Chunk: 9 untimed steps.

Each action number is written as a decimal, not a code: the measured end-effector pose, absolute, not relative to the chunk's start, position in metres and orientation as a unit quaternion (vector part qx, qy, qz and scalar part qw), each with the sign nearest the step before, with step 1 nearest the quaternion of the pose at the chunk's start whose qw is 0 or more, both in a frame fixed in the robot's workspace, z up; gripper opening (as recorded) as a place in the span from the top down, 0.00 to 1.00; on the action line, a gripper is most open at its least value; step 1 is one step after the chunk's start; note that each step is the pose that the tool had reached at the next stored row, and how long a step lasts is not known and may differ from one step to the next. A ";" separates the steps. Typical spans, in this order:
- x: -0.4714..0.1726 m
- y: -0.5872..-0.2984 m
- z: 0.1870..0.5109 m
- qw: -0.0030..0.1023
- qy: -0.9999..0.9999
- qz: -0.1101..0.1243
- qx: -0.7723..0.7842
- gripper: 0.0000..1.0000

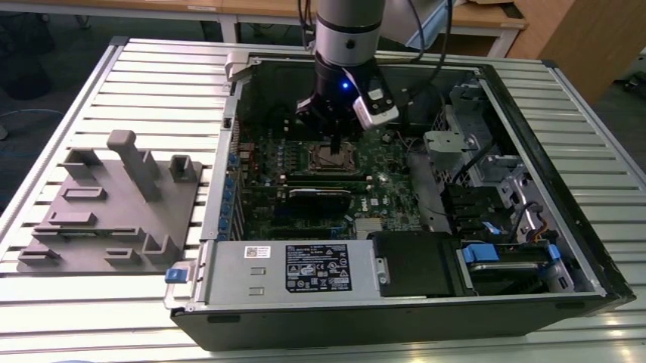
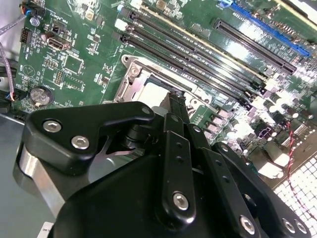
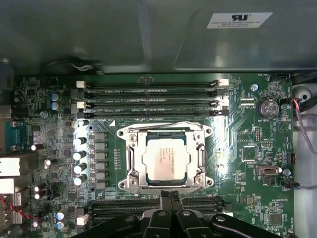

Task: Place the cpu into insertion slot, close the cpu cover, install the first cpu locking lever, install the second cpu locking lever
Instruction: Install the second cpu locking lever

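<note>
The cpu (image 3: 166,158) lies flat in the insertion slot (image 3: 163,130), its silver-tan top facing up. The cpu cover (image 3: 201,159), a silvery frame plate, lies down around the chip. My gripper (image 3: 171,197) is shut, its two black fingers pressed together with nothing between them, the tips at the socket's edge. In the second wrist view the gripper (image 2: 176,100) hovers just over the rim beside the cpu (image 2: 147,93). A thin metal lever rod (image 3: 192,190) runs along that same edge. In the exterior view the gripper (image 1: 334,144) hangs right above the insertion slot (image 1: 331,159).
Long black memory slots (image 3: 148,96) run beside the socket, and more (image 3: 129,208) flank the fingers. A row of capacitors (image 3: 79,158) stands close by. The open computer case (image 1: 565,189) walls in the board. A grey fixture block (image 1: 111,204) sits on the table at the exterior view's left.
</note>
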<state>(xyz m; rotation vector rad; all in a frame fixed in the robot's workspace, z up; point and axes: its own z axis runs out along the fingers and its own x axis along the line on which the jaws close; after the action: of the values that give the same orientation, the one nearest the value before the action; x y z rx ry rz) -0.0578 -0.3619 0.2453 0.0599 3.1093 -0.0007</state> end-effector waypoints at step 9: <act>-0.058 -0.366 0.245 0.016 1.000 0.000 0.019 0.89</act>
<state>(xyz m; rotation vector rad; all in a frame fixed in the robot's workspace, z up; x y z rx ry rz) -0.0579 -0.3656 0.2449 0.0600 3.1093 -0.0011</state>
